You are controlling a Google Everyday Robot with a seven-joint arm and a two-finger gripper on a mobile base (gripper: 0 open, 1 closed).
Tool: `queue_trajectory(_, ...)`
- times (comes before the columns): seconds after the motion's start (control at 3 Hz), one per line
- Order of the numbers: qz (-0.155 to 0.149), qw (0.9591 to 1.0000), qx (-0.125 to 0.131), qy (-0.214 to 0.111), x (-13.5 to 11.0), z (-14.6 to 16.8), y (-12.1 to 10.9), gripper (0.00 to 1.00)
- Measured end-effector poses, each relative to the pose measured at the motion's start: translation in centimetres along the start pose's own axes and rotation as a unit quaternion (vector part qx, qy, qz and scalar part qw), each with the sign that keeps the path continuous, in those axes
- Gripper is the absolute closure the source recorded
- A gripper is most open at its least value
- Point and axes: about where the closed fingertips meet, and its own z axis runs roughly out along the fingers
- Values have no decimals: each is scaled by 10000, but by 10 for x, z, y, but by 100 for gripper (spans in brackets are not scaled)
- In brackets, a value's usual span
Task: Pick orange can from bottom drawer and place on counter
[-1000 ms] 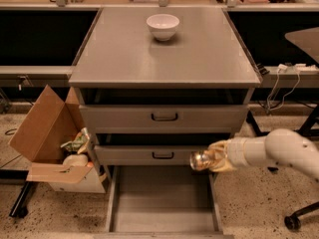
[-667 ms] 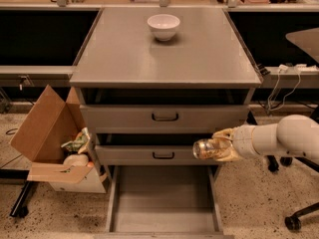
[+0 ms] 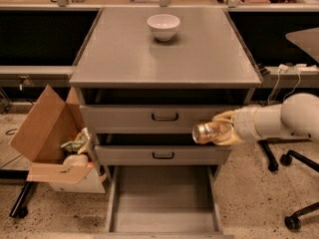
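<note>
Orange can (image 3: 206, 132) lies sideways in mid-air, grasped by the pincer (image 3: 223, 132) in front of the upper drawers' (image 3: 164, 117) right end, above the open bottom drawer (image 3: 164, 203). Its label cannot be read. White bowl (image 3: 163, 26) sits on the table (image 3: 199, 59), far side.

Your view: white bowl (image 3: 163, 26), far centre, upright. Open cardboard box (image 3: 42, 128) on the floor at left, crumpled scraps (image 3: 75, 144) inside. Two upper drawers (image 3: 164, 117) with black handles. Chair casters (image 3: 291, 158) at right.
</note>
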Motion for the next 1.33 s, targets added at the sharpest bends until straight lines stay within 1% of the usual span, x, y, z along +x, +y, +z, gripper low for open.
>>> queue_trajectory(0.33, -412, 9987, 280, 72, -32, -39, -41, 100)
queue_trajectory(0.67, -784, 9952, 575, 101, -59, -69, -73, 100)
queue_trajectory(1.0, -796, 9951, 578, 97, -61, -70, -78, 100)
queue_trajectory(1.33, -865, 9944, 600, 74, -73, -75, -111, 100)
